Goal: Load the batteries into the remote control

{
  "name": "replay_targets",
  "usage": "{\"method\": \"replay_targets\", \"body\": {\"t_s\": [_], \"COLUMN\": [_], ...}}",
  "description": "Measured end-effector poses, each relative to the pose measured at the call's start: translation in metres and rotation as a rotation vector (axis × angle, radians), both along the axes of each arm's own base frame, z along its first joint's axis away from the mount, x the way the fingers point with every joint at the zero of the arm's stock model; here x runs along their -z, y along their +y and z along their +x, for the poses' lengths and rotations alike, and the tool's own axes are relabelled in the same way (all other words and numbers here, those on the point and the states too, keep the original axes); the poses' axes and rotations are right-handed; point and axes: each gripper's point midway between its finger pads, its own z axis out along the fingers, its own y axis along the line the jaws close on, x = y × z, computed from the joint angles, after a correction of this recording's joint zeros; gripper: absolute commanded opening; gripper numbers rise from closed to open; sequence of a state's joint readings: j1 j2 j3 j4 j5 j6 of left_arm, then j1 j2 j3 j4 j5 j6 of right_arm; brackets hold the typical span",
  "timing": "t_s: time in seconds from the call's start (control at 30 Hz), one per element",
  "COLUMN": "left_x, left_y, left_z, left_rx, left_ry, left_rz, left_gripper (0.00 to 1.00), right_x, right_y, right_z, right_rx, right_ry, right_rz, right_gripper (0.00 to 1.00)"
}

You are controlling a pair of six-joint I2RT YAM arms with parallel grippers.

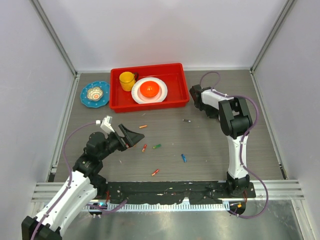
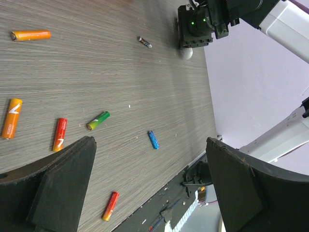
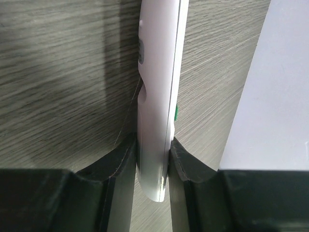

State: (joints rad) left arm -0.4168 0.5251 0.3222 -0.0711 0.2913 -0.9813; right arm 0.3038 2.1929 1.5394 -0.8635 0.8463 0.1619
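**While right arm holds remote, batteries lie loose**

As seen from the right wrist, the right gripper (image 3: pixel 153 150) is clamped narrow on the remote control (image 3: pixel 157 96). The remote is edge-on between both pads, over the wood table (image 1: pixel 215 150) and just beside the pale side wall. From the top view this grip sits near the right end of the red tray (image 1: pixel 116 100).

Left gripper (image 2: pixel 149 141): jaws wide apart, holding nothing, raised well over the near-left part of the table.

Batteries, all loose on the table, none touching another:
- orange (image 2: pixel 30 35), farthest off
- orange (image 2: pixel 12 118) just beside red (image 2: pixel 60 134)
- green (image 2: pixel 98 120)
- blue (image 2: pixel 153 139)
- red-orange (image 2: pixel 110 206), nearest the table's front edge

Small dark metal bit (image 2: pixel 144 42) lies between the batteries and the right gripper.
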Motion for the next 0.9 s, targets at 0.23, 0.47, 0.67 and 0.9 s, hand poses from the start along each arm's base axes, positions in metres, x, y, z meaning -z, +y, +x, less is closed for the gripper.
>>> {"method": "replay_targets", "body": {"t_s": [0.23, 0.47, 0.67, 0.9], "left_x": [0.002, 0.008, 0.007, 0.018], "left_y": [-0.001, -0.004, -0.005, 0.003], "left_z": [-0.001, -0.004, -0.005, -0.001], "left_rx": [0.006, 0.028, 0.038, -0.009], "left_ry": [0.001, 0.014, 0.011, 0.029], "left_rz": [-0.001, -0.014, -0.018, 0.029], "left_gripper": [1.00, 1.00, 1.00, 1.00], "right_x": [-0.002, -0.009, -0.009, -0.066], "right_y": [0.002, 0.009, 0.027, 0.068], "right_z": [-0.002, -0.010, -0.015, -0.022], "right_rx": [0.005, 0.028, 0.042, -0.033], "right_ry": [-0.001, -0.032, -0.062, -0.216], "right_rz": [0.020, 0.106, 0.240, 0.452], "right_gripper": [0.55, 0.69, 0.70, 0.70]}}
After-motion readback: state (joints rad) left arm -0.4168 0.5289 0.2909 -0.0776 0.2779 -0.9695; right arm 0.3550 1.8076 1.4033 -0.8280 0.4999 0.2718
